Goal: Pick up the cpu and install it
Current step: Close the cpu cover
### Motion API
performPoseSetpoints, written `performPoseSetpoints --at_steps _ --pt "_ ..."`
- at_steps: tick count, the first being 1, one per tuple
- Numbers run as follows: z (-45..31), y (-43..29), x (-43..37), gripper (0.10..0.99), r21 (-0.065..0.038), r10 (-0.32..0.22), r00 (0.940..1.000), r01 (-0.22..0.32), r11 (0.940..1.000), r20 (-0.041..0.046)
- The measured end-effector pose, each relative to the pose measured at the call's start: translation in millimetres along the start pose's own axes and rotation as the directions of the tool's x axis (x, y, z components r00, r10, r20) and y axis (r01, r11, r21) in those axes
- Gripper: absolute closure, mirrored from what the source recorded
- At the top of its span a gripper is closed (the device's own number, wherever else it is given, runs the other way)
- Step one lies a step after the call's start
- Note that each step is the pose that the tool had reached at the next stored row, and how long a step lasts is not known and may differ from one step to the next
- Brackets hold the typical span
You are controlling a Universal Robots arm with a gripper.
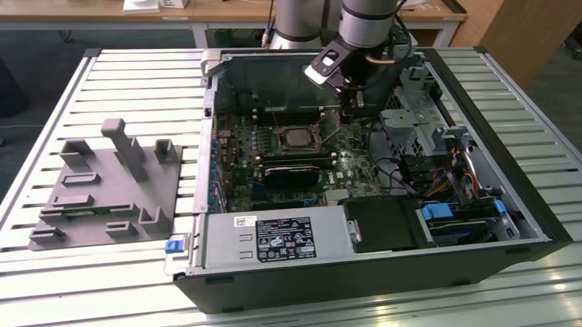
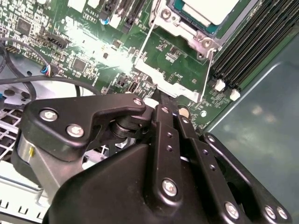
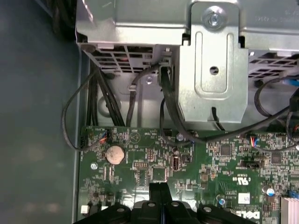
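Note:
The cpu (image 1: 296,139) lies flat in the socket in the middle of the motherboard (image 1: 272,170), inside the open computer case. Its silver-grey top (image 2: 210,9) shows at the edge of the second wrist view, framed by the socket's metal bracket (image 2: 187,28). My gripper (image 1: 349,112) hangs over the board to the exterior view's right of the socket, a little apart from the cpu. In the first wrist view its two black fingers (image 3: 156,196) press together with nothing between them. The gripper's black linkage (image 2: 161,105) covers much of the second wrist view.
The socket's thin wire lever (image 2: 145,46) stands up beside the socket. Black memory slots (image 2: 252,42) run next to it. A metal drive cage (image 1: 418,122) and cables (image 3: 135,88) crowd the case's right. A grey plastic tray (image 1: 109,191) sits on the slatted table at the left.

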State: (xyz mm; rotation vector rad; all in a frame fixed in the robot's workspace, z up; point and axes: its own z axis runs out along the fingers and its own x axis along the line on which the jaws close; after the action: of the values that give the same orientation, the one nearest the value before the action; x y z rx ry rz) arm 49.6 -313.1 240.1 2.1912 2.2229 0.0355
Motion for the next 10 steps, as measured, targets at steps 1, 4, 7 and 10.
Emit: performPoseSetpoints --at_steps 1,4,7,10 --pt "0.0 -1.5 0.0 0.98 0.0 0.0 1.0 0.0 1.0 -0.0001" --pt "-0.2 -7.3 0.1 0.98 0.0 0.0 1.0 0.0 1.0 -0.0001" --pt "-0.4 -12.8 0.1 0.98 0.0 0.0 1.0 0.0 1.0 0.0001" --pt "-0.6 -18.2 0.2 0.98 0.0 0.0 1.0 0.0 1.0 0.0"
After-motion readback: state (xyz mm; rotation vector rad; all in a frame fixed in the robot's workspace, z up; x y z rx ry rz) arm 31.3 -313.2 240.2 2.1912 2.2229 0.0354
